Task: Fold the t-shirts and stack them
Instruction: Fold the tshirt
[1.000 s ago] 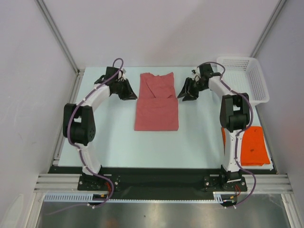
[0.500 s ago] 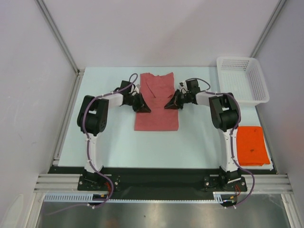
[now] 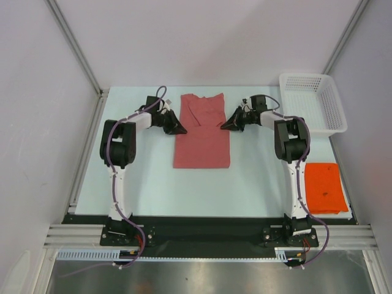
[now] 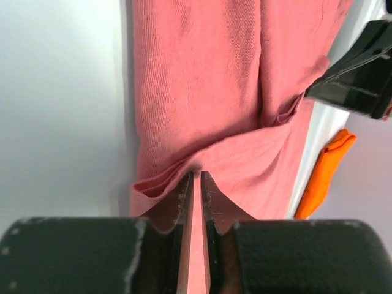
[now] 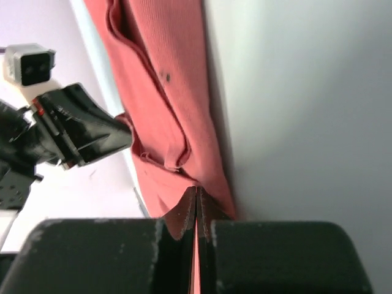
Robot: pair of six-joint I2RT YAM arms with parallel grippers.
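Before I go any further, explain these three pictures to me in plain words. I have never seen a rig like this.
The machine is two robot arms bolted at the near edge of a pale table. The wide picture looks down from above and behind them; the other two come from cameras on each wrist, looking along the fingers. On the table lies a pink-red t-shirt, folded narrow. A folded orange t-shirt sits at the right front, and a white perforated basket stands at the far right corner. The left end effector touches the shirt near its left edge and the right end effector near its right edge; the wrist pictures show no cloth clamped between either pair of fingers.
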